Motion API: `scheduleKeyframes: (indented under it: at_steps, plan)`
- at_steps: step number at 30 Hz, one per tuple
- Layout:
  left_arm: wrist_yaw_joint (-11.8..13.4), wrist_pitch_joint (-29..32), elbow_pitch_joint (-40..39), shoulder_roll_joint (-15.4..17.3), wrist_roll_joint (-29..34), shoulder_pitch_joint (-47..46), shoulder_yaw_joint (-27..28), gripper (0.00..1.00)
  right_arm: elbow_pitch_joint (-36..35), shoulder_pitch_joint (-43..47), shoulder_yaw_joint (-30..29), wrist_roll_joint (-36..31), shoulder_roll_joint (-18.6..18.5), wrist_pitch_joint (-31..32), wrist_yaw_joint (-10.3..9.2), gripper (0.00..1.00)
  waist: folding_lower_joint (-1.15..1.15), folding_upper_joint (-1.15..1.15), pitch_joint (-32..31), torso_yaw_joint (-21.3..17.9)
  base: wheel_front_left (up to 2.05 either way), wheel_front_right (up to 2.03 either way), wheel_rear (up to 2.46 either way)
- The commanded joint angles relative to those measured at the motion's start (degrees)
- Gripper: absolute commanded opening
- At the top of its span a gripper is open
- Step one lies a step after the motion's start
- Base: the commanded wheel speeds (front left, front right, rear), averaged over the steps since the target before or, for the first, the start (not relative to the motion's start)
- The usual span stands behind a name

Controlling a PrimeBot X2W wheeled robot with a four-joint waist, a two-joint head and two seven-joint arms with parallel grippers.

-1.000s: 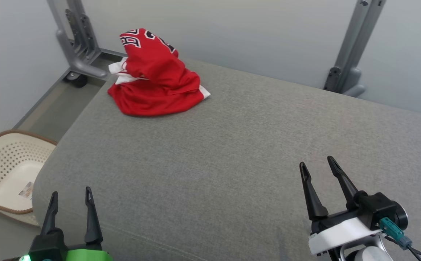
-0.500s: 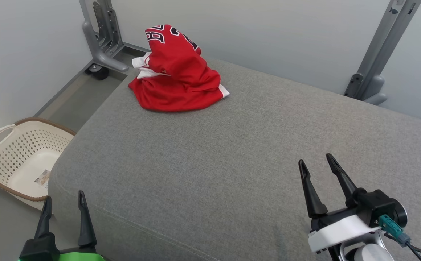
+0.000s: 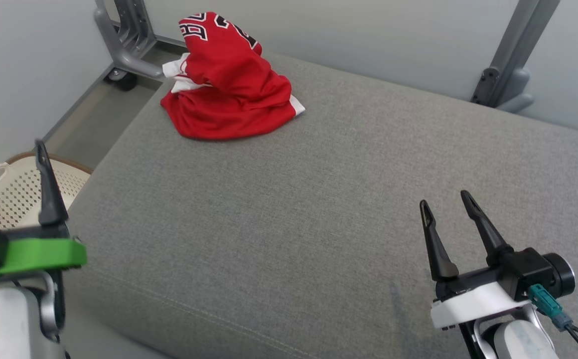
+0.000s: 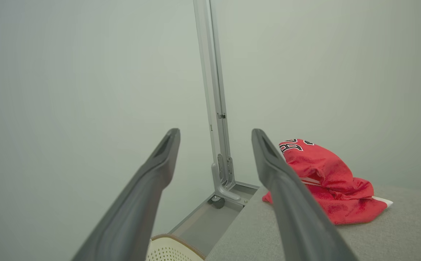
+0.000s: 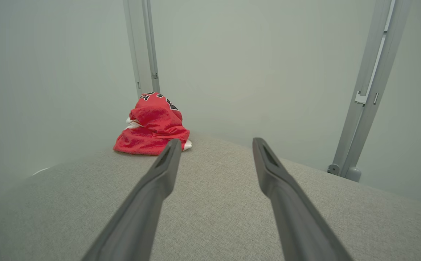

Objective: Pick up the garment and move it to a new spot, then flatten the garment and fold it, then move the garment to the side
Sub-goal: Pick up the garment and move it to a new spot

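Keeping the jaws spread wide and empty on the left gripper (image 3: 10,145) and on the right gripper (image 3: 444,197), with nothing between the long dark fingers (image 3: 482,223) on either side. Raising the left gripper well up the head view compared with half a second ago, green collar (image 3: 35,252) and pale forearm (image 3: 5,319) now showing, fingertips crossing in front of the cream perforated basket (image 3: 15,192) on the floor; allowing too for a turn of the head camera, given the shift of the whole scene. Leaving the right gripper hovering much as before over the near right of the grey padded surface (image 3: 294,209). Pointing the left fingers, in the left wrist view, past a grey metal post (image 4: 216,108) toward the far wall. Leaving the red garment (image 3: 226,94) untouched, heaped and peaked at the far left corner of the padded surface, near the post's foot and well apart from both grippers. Judging this as the opening of the reach: pick-up not yet begun, with moving, flattening, folding and setting aside all still to come. Showing black, white-edged block characters (image 3: 197,30) on the crest of the heap, probably part of a jersey number or name, but too creased and cut off for a sure reading. Showing white trim (image 3: 296,104) at the hem. Finding no brand mark or other legible label elsewhere.
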Motion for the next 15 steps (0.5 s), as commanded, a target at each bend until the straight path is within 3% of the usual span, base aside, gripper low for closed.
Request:
scheduleKeyframes:
  at_steps: [1,15]
  plan:
    - [-0.4,0.1,0.5,0.5,-0.4,-2.8,-0.1,1.00,-0.5,-1.2,-0.4,-0.6,-0.4,-0.2,-0.03,1.00,0.00,0.39,6.9,-5.2,0.00,0.00,0.00]
    - [-6.0,7.2,14.7,11.4,-4.9,-31.7,-1.4,1.00,-9.2,-11.0,1.3,-6.9,-0.3,-0.2,-0.04,1.00,0.00,0.39,25.1,-15.2,0.00,0.00,0.00]
